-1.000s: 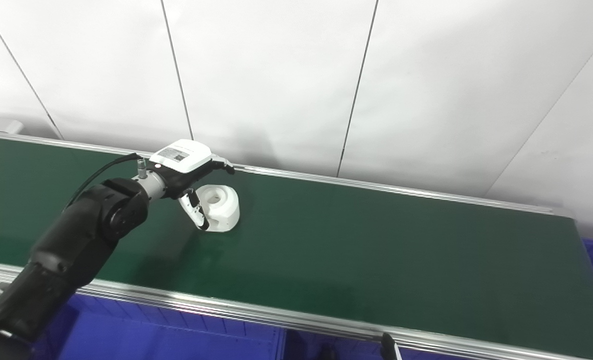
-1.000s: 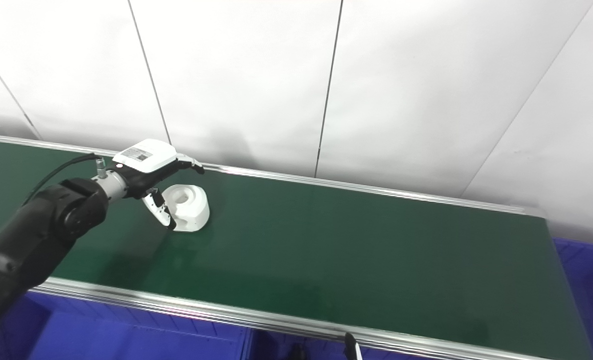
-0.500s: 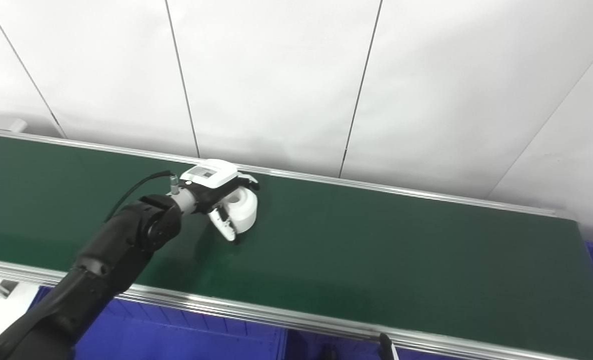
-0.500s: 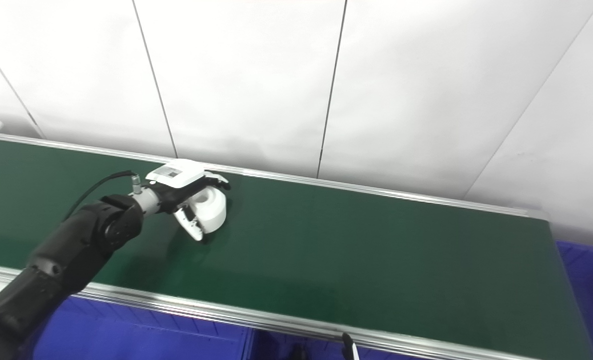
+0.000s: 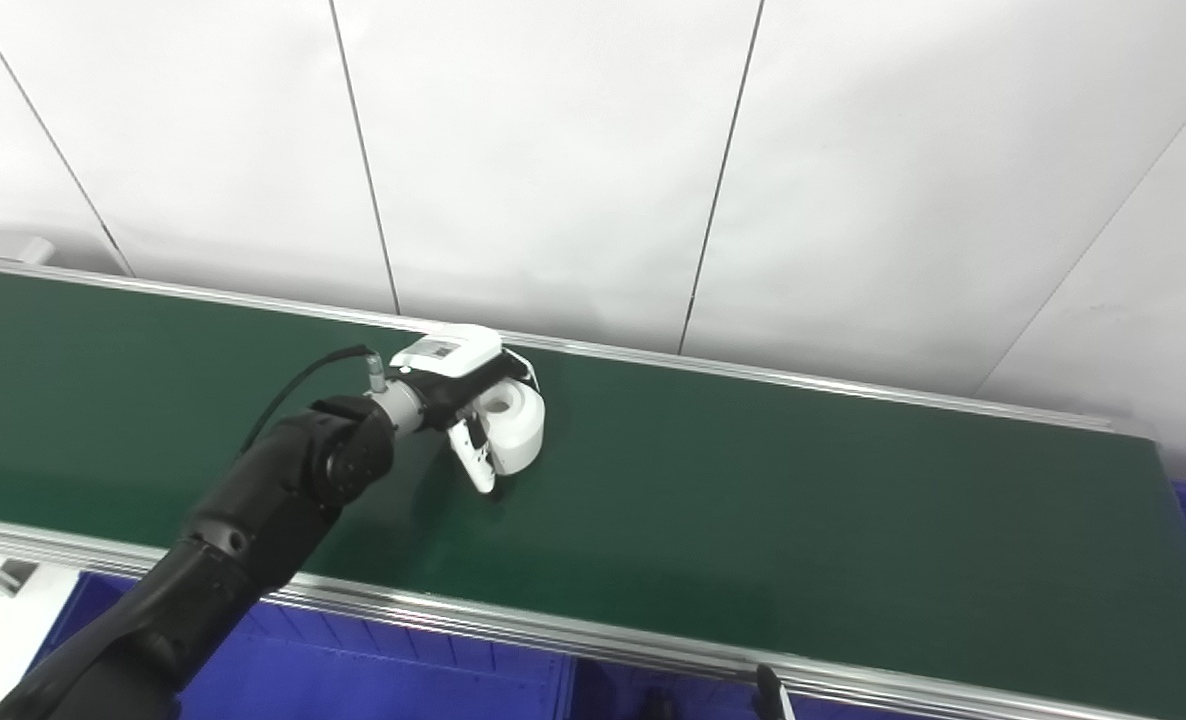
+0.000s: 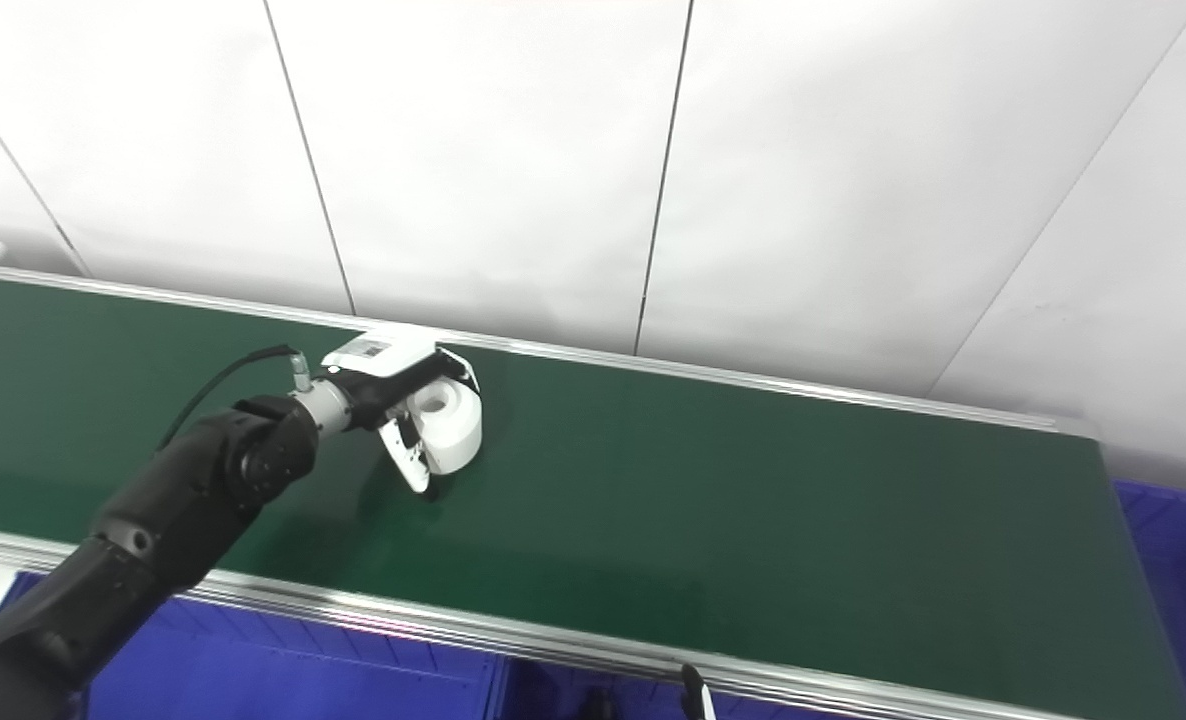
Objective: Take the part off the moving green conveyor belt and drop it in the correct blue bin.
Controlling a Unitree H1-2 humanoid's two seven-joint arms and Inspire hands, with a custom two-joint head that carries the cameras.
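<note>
A black robot arm reaches from the lower left across a green belt. Its left hand wraps a white round part, fingers curled around it on the belt's far side. Blue bins sit below the near rail. Only the tip of the right hand is in view.

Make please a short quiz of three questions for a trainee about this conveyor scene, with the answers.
1. True or false: the left hand is around the white part on the green conveyor belt.
2. Multiple choice: the blue bins show (A) on the belt, (B) below its near edge and past its right end, (C) on the wall.
3. Fill in: the part has a round ____ in its top.

Key: 1 true; 2 B; 3 hole.
</note>
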